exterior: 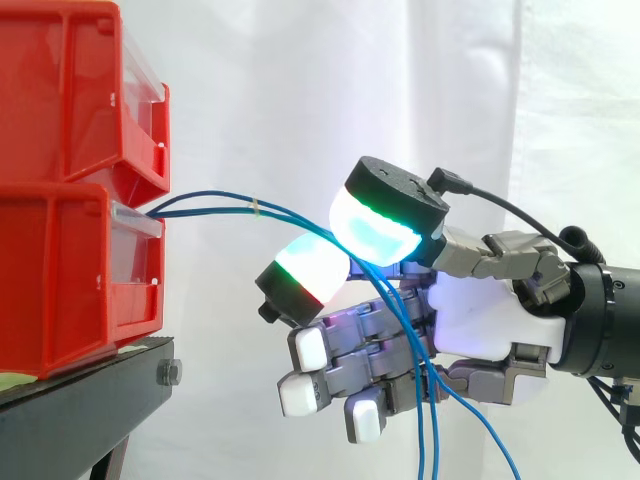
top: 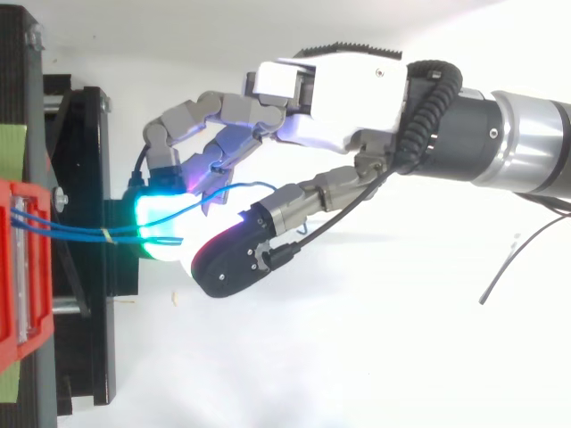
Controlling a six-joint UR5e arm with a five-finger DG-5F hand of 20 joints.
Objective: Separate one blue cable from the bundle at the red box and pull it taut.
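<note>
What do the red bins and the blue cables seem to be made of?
Red bins: likely moulded plastic, glossy, with a clear front panel. Blue cables: thin, flexible, probably plastic-sheathed wire; they sag in smooth curves.

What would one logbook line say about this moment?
hand: pinching blue cables | cables from: lower red bin | cables: bowed, not yet taut | one separated: cannot tell

The blue cables [exterior: 215,205] end hidden, seemingly inside the red bin [exterior: 70,280].
</note>
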